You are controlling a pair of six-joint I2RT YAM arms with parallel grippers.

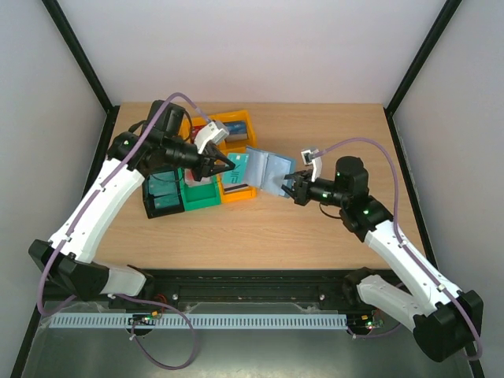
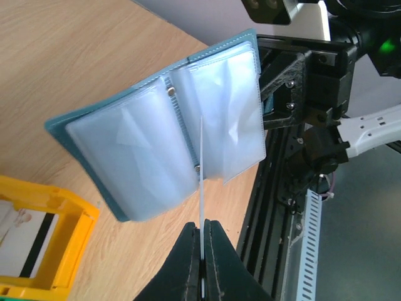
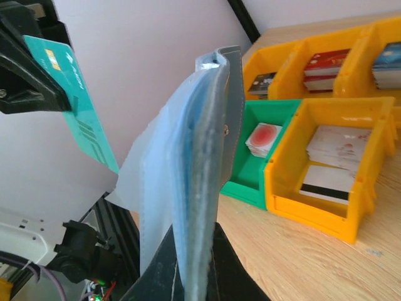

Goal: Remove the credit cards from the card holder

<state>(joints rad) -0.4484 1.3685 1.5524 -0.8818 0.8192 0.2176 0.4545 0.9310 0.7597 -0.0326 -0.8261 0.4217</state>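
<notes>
Seen from above, the left gripper (image 1: 227, 164) and right gripper (image 1: 291, 187) meet over the table (image 1: 260, 236). The open teal card holder (image 1: 266, 169) is raised between them, beside the orange bins (image 1: 236, 124). The left wrist view shows its fingers pinched on a credit card (image 2: 201, 166), edge-on as a thin pale line across the holder's clear sleeves. The right wrist view, like the view from above, shows that card's teal face. There, the right fingers clamp the holder's lower edge, and card stacks lie in the orange bins and the green bin (image 3: 247, 188).
</notes>
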